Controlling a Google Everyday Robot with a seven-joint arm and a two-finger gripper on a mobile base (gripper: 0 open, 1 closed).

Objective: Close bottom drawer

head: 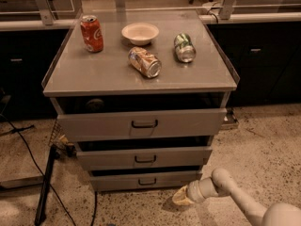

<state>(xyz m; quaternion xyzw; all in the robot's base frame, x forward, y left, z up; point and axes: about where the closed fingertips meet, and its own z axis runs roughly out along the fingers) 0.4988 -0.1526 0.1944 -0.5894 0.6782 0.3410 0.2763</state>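
Speckled stone flooring and dark under-counter cupboards frame a grey metal cabinet [141,79] whose three drawers all stand ajar, each with a dark gap above its front. On the cabinet top are an upright red soda can [91,33], a white bowl [140,33], and two cans lying on their sides, one tan [145,62] and one green [184,47]. The bottom drawer [113,181], lowest and narrowest of the three fronts, sits just above the floor, its small dark loop handle [147,181] at centre. The robot's pale arm [235,197] reaches in from the lower right, bringing the gripper [182,197] down near the floor, just in front of the drawer's right end and below its lower edge; contact with the front is not evident, and whether the gripper is spread or closed cannot be told. The step in hand appears to be lining up for the push. To do it well, the gripper likely needs to rise a little and slide left toward the handle, so that it meets the flat front near the centre rather than the right corner, where an off-centre shove could skew the drawer in its runners. A slow, straight push into the cabinet, kept level and clear of the middle drawer [108,159] above, should seat it without jolting the loose cans on top.
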